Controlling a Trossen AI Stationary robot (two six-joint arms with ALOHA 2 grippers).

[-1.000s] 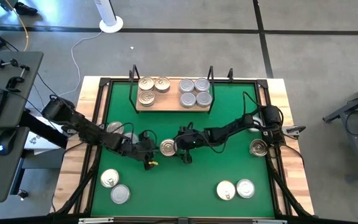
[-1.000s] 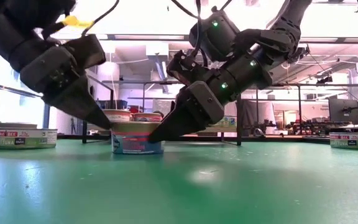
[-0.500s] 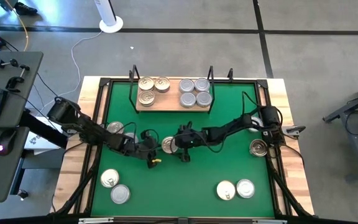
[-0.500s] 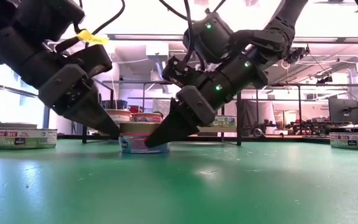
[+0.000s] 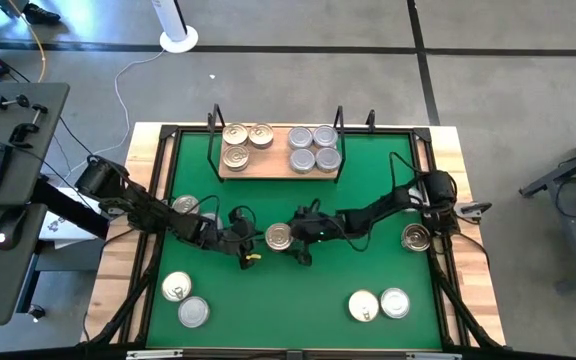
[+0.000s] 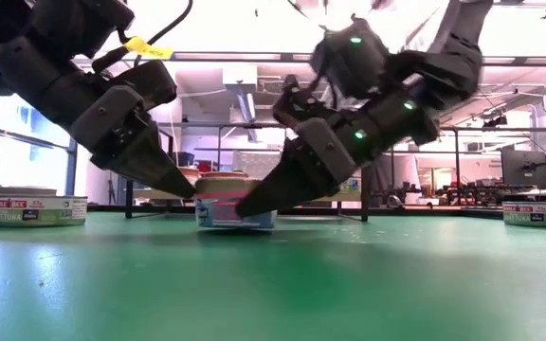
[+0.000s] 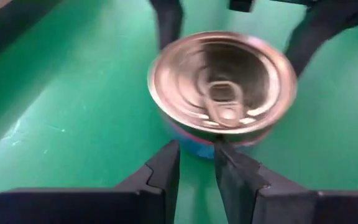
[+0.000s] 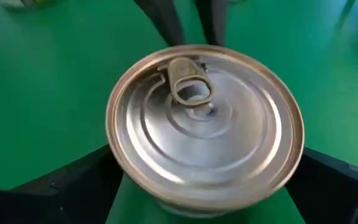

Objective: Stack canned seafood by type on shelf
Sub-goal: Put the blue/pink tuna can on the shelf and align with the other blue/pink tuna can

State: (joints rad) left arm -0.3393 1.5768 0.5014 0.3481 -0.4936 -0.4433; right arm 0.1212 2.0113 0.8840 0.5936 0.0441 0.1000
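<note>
A gold-lidded pull-tab can (image 5: 279,237) stands on its base mid-mat between both grippers. My left gripper (image 7: 196,152) comes from the left, its fingers almost together at the can's side. My right gripper (image 8: 210,155) comes from the right, open wide, one finger on each side of the can; I cannot tell whether they touch it. At the far edge the shelf (image 5: 278,152) carries three gold-lidded cans (image 5: 245,142) on its left and several silver ones (image 5: 314,148) on its right. My left gripper meets the can's side wall high up (image 7: 197,142), on the side facing the table's left edge, with the tips of its nearly shut fingers (image 6: 190,192). The fingers slant down from the left. The can stays upright on the mat.
Loose cans lie on the green mat (image 5: 268,300): two at the left (image 5: 185,205), two near left (image 5: 176,288), two near right (image 5: 364,306), one at the right edge (image 5: 417,238). The mat between the can and the shelf is bare.
The can has slid a short way along the mat toward the table's right edge, staying upright. My left gripper has followed it to the right and sunk a little. My right gripper has backed off toward the right edge and rolled slightly.
</note>
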